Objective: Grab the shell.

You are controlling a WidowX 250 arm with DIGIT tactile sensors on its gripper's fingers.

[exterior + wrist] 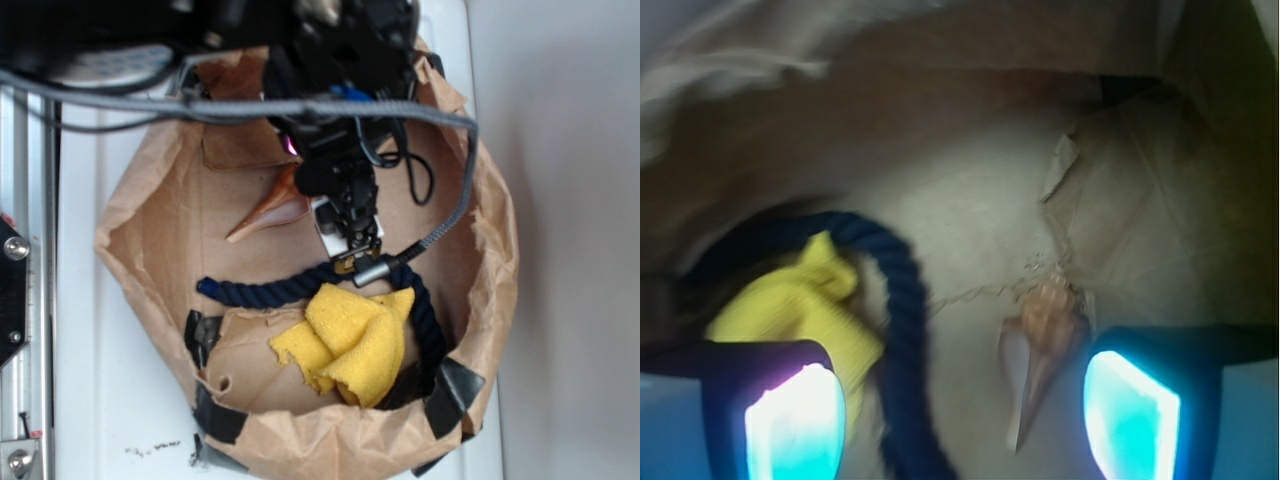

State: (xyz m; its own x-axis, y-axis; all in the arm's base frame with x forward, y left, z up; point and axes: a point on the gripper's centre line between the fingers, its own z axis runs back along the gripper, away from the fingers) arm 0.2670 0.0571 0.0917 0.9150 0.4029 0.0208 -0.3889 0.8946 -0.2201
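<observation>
In the exterior view, the claw (355,235) is hanging inside a brown paper bag (150,200) whose crumpled walls are closing in on every side. The shell (270,213) is lying on the bag floor just beside the claw, while a navy rope (290,285) and a yellow cloth (350,340) are crowding the lower part. In the wrist view, the claw (965,405) is standing spread apart and gripping nothing; the shell (1040,345) is lying between the fingers (1130,415), nearer the right one, with the rope (900,330) and cloth (805,300) sitting to the left.

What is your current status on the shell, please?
Pincer open, empty, above the bag floor. Shell lying free between the fingers, nearer one pad. Blue rope and yellow cloth off to the side.
</observation>
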